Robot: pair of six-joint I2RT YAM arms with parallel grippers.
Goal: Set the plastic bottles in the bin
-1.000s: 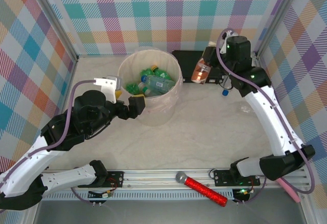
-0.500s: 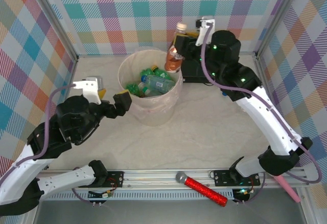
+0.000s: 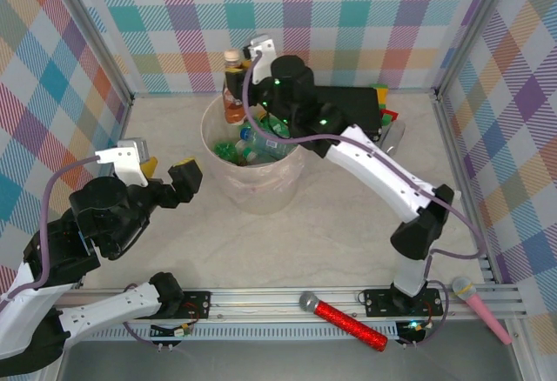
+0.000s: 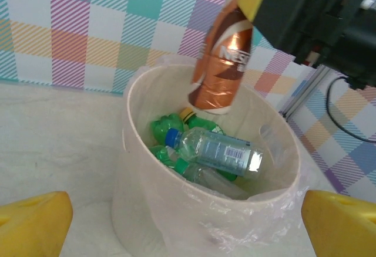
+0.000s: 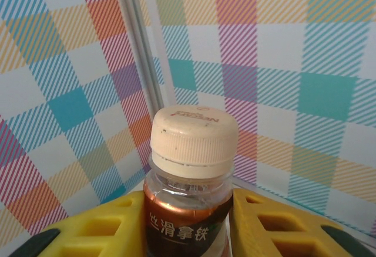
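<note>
brown bottle (image 4: pixel 222 57) — near-upright above bin (image 4: pixel 147 210) | clear bottle (image 4: pixel 217 151), green bottles (image 4: pixel 161 129) inside

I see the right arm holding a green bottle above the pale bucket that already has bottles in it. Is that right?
Not quite: the bottle is brown with an orange label, not green. The left wrist view shows it held above the pale bucket, bottles already inside.

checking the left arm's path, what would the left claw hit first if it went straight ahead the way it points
Most likely the near wall of the bin, which sits dead ahead of the open left claw; how far off is unclear.
</note>
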